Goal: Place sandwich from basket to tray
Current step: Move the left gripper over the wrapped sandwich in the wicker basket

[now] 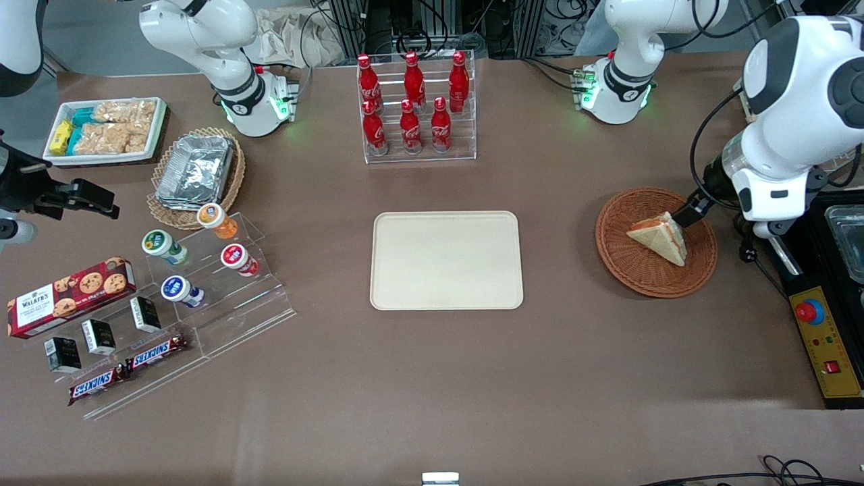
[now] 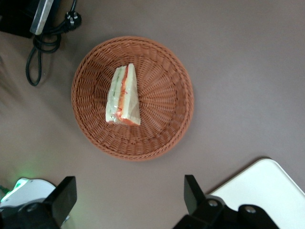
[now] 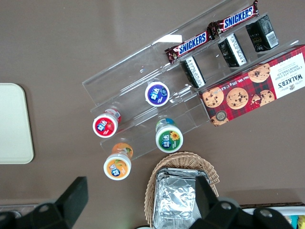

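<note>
On brown table (image 1: 432, 378) | gripper (image 2: 128, 200) above basket (image 2: 176, 90), fingers apart | sandwich (image 2: 123, 95) inside

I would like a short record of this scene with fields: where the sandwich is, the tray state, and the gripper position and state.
sandwich: lies in the basket, on its side, sandwich untouched
tray: tray bare, nearer the table's middle than the basket
gripper: gripper above the basket, fingers open, holding nothing
step: grasp not yet made

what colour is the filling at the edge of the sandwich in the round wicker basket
Orange-red with a pale layer, between white bread; clearest in the left wrist view.
</note>
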### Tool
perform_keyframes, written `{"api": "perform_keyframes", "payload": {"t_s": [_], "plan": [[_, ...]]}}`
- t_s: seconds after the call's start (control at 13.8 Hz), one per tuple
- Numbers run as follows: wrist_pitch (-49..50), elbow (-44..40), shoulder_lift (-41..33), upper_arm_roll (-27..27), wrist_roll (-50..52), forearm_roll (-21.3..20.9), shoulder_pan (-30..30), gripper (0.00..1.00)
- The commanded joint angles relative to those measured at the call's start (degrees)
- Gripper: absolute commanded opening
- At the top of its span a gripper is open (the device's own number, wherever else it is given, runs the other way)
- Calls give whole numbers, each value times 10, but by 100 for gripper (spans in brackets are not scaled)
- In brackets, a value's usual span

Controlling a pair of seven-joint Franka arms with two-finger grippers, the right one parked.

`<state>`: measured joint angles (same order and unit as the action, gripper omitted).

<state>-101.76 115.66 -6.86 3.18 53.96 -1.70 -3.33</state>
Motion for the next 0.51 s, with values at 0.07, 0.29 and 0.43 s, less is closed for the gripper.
{"api": "perform_keyframes", "payload": {"t_s": [0.07, 0.29, 0.43], "plan": [[-105, 138, -69, 3, 7, -8, 25, 100], [-190, 210, -70, 3, 7, -9, 37, 100], [-250, 254, -56, 3, 6, -10, 42, 100]]}}
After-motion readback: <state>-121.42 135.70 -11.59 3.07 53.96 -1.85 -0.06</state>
